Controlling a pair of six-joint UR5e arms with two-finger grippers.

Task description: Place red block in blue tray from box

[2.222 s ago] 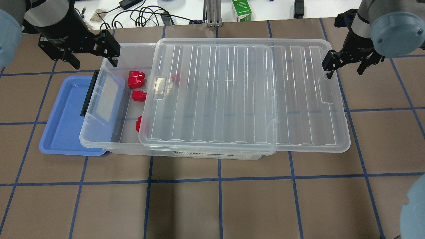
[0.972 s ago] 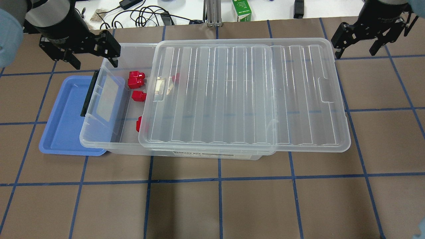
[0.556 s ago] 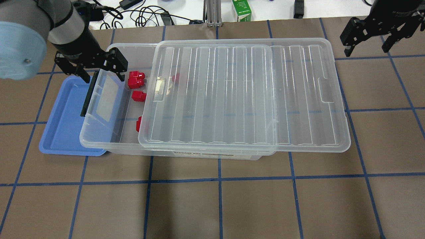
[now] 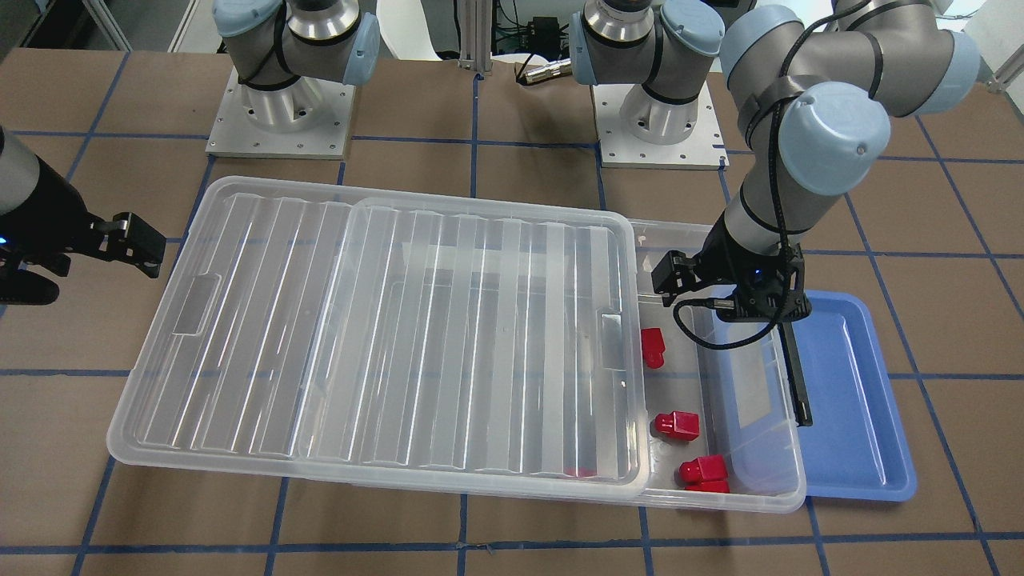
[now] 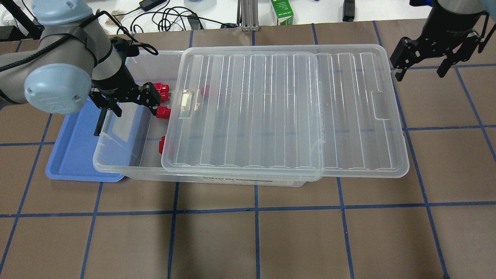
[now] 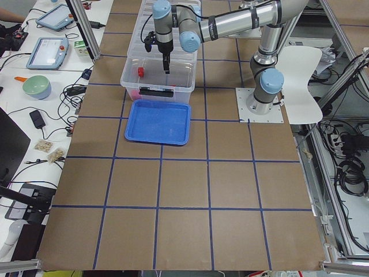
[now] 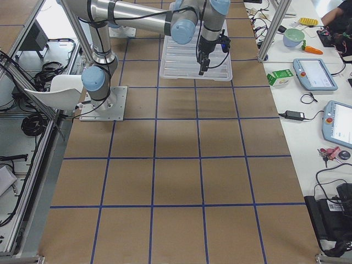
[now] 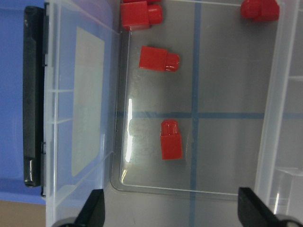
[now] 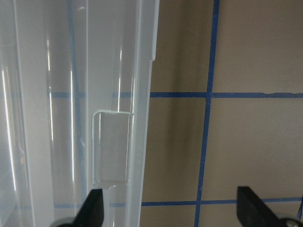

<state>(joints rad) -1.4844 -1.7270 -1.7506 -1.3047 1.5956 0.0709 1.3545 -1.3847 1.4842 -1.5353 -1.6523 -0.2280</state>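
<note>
My left gripper hangs with jaws spread over the box's uncovered end, and I see a red block lying on its floor directly beneath, the blue tray just beside.

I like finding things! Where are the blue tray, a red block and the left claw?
blue tray (image 5: 71,155): overhead view, bare floor.
red block (image 8: 171,145): left wrist view, its body.
left claw (image 5: 135,107): overhead view, between its fingertips.
</note>
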